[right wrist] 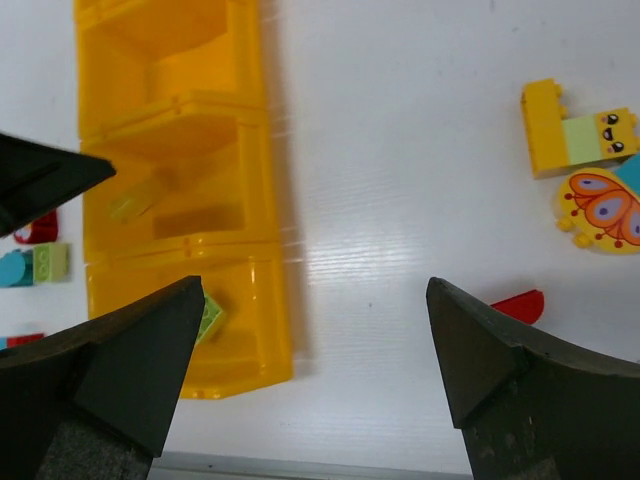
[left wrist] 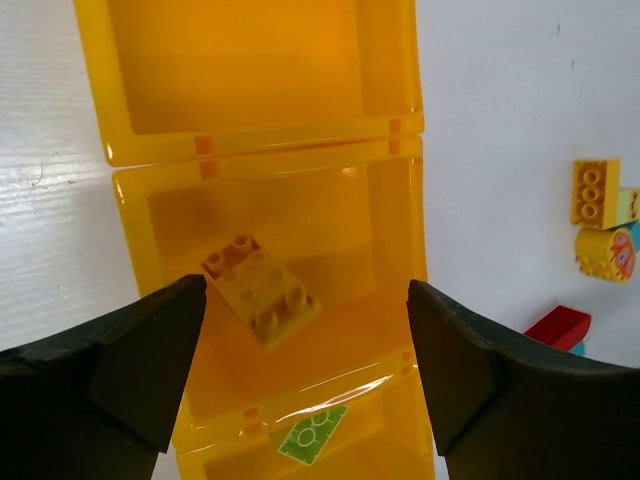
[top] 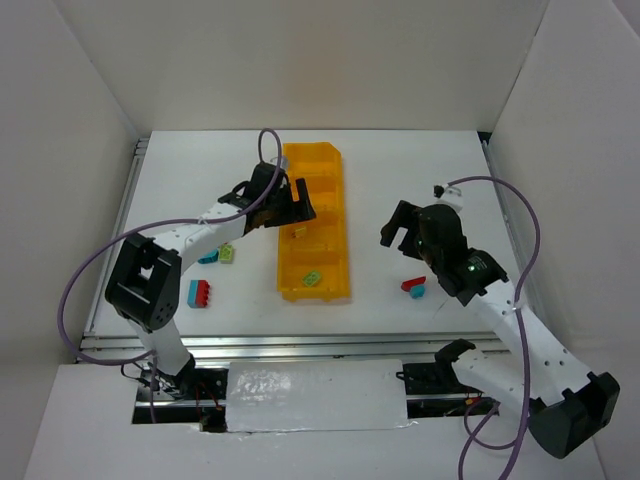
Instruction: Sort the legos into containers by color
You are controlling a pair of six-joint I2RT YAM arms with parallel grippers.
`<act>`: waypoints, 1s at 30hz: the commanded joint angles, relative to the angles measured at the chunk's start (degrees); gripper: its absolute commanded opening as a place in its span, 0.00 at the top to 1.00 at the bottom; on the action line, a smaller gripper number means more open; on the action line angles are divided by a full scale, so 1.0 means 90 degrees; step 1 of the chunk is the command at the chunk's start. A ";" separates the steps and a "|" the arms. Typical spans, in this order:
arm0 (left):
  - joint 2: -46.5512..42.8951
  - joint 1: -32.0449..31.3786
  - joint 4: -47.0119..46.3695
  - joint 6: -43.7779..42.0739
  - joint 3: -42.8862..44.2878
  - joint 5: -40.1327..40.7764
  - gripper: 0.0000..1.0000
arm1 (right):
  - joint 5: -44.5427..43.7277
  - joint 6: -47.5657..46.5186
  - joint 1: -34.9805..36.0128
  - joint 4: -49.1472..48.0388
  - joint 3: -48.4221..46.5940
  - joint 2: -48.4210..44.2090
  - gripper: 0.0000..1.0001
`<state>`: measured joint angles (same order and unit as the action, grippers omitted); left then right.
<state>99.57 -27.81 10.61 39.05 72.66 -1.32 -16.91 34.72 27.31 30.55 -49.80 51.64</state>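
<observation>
Overhead view: long yellow-orange bin [top: 346, 215] of four compartments lies lengthwise in the middle of the white counter [top: 420, 170]. Left gripper [top: 300, 212] hangs over the bin's middle, jaws spread, pinching nothing. Yellow brick [top: 299, 232] lies in the second compartment from the near end, light green brick [top: 313, 279] in the nearest one. Right gripper [top: 400, 238] is right of the bin and apart from it, jaws wide and empty. Red-and-teal pair [top: 413, 287] sits on the counter close to it, on the near side. Left of the bin are a teal-and-green pair [top: 218, 255] and, nearer, a teal-and-red cluster [top: 200, 293]. Left wrist view: both dark fingers [left wrist: 130, 370] stand far apart on either side of the compartment. The yellow brick [left wrist: 260, 290] lies tilted on its floor, studs showing, touching neither finger. The light green brick [left wrist: 312, 433] shows in the next compartment, toward the bottom edge. On the counter to the right sit printed yellow pieces [left wrist: 597, 195] and a red brick [left wrist: 557, 327]. Right wrist view: fingers [right wrist: 520, 380] are spread wide over bare counter with nothing between them. The bin [right wrist: 180, 130] runs down the left side, with the light green brick [right wrist: 210, 318] in its lowest compartment and the yellow brick [right wrist: 135, 203] a blur through the wall above. The printed yellow pieces [right wrist: 575, 135] lie top right, and the red brick [right wrist: 518, 305] peeks out beside the right finger.
</observation>
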 commanded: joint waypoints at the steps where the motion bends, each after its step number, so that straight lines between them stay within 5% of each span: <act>1: -0.0106 -0.0064 -0.0339 0.0036 0.0296 -0.0030 0.00 | 0.0140 0.0010 -0.0454 0.0102 -0.0004 0.0238 0.00; 7: -0.0603 -0.0054 -0.0281 0.0056 0.0257 -0.0048 0.01 | 0.0248 -0.0254 -0.1090 0.0082 -0.0267 0.1263 0.01; 12: -0.1803 -0.0181 -0.0096 0.0027 -0.0173 -0.0068 0.00 | 0.0296 -0.0546 -0.1734 0.0141 -0.1143 0.2747 0.07; 19: -0.3728 -0.0327 0.0850 -0.0266 -0.1081 0.0118 0.01 | 0.0141 -0.0956 -0.2497 0.0639 -0.2337 0.4806 0.03; 30: -0.4481 -0.0347 0.1790 -0.0833 -0.1335 0.0206 0.01 | 0.0316 -0.1260 -0.2986 0.0493 -0.2289 0.5445 0.00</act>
<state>60.07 -30.68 24.99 34.20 61.30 0.19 -15.07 24.99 1.72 36.05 -70.74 102.13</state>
